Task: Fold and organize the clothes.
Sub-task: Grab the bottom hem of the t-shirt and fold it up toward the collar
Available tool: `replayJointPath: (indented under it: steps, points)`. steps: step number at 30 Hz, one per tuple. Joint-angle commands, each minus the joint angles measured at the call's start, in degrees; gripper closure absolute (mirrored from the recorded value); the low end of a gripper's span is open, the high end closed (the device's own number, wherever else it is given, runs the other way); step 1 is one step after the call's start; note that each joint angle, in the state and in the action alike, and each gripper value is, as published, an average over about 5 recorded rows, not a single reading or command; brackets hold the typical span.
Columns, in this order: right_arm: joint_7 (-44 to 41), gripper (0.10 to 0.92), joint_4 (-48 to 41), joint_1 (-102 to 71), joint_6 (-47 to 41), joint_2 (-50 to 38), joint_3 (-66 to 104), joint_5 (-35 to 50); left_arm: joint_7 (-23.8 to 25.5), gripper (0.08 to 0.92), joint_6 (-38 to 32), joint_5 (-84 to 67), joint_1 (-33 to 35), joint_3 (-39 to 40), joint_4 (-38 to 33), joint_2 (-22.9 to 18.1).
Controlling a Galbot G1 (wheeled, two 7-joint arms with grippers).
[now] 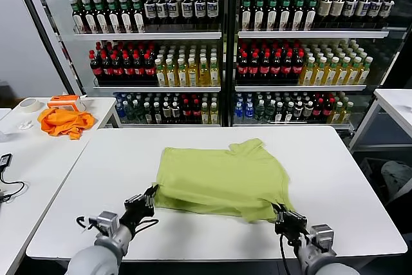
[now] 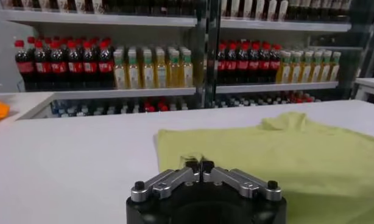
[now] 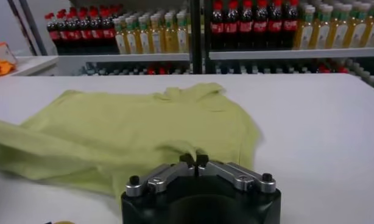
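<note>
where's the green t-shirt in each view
Head view: the green T-shirt lies mid-table between both grippers.
Left wrist view: the shirt spreads just beyond the left gripper.
Right wrist view: the shirt lies beyond the right gripper.
Shared landmark: the drinks shelves.

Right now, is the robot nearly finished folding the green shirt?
Not yet. The shirt already lies partly folded on the table. The left tool and right tool are each shut on its near edge, one at each corner. It isn't a neat small bundle yet, so more folds and the tidying remain.
</note>
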Motion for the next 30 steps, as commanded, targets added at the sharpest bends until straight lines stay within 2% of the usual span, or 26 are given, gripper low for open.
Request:
replayJointPath:
  steps: [1,12,15,18,21,30]
  points:
    - [0.2,0.917,-4.3,4.7,-1.0,0.5,-1.2,1.2,0.8,0.916,-0.5,-0.3,-8.5,3.6,10.5,-1.5]
    - [0.0,0.917,-7.5,6.3,-1.1,2.1,-2.8,1.0,0.9,0.916,-0.6,0.6,-10.1,4.2,15.1,-2.9]
    - [0.0,0.895,-8.3,6.7,-1.3,2.4,-3.2,0.8,1.2,0.916,-2.0,3.4,-10.6,4.9,17.4,-3.3]
    - [0.2,0.826,-9.2,7.2,-1.2,2.8,-3.2,0.6,1.5,0.896,-4.1,5.4,-11.4,5.3,20.5,-4.2]
    - [0.3,0.739,-8.8,7.1,-1.3,2.8,-2.5,0.7,1.4,0.826,-5.2,4.4,-11.9,4.8,21.1,-4.6]
    - [-1.1,0.479,-3.2,-0.4,-0.9,0.4,4.5,-0.2,-0.1,0.566,-2.4,-1.6,-8.0,2.1,10.7,-1.0]
